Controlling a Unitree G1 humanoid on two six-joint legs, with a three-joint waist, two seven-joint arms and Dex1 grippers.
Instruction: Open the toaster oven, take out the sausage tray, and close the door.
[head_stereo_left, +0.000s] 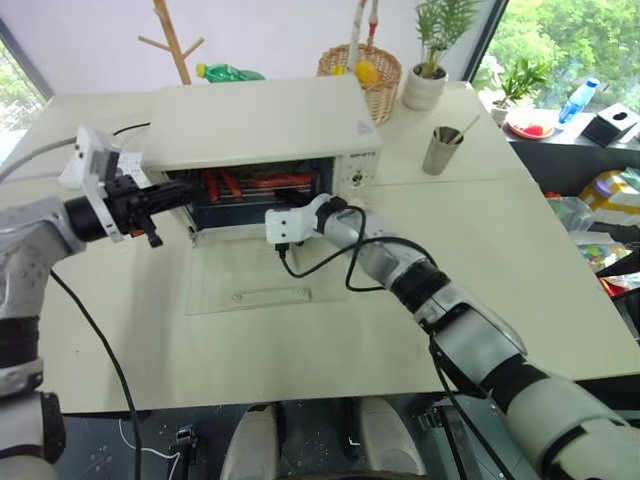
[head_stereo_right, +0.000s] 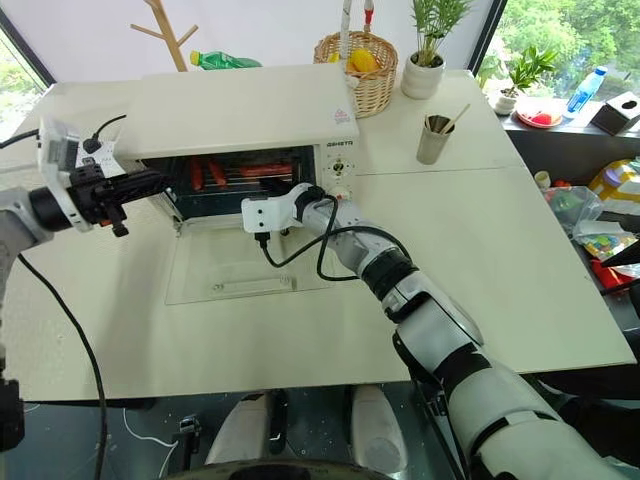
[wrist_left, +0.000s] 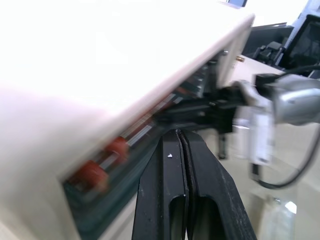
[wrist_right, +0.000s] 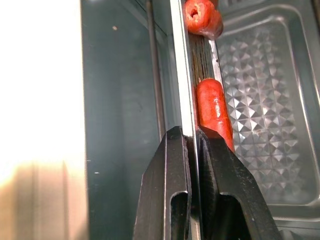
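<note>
At the left, the left end effector (head_stereo_left: 160, 205) hovers by the left front corner of the toaster oven (head_stereo_left: 270, 120), its fingers pressed together on nothing. The door (head_stereo_left: 262, 282) lies folded down flat on the bench (head_stereo_left: 520, 270), its bar handle toward the robot. Inside the open cavity sits the sausage tray (wrist_right: 260, 95), shiny embossed metal carrying red-orange sausages (wrist_right: 212, 107). The right end effector (wrist_right: 192, 142) is pinching the tray's thin rim right beside one sausage. That tray looks light and stiff but slick, and I'd guess the loose sausages would roll if it tipped, so the rim is the sensible hold, kept level.
</note>
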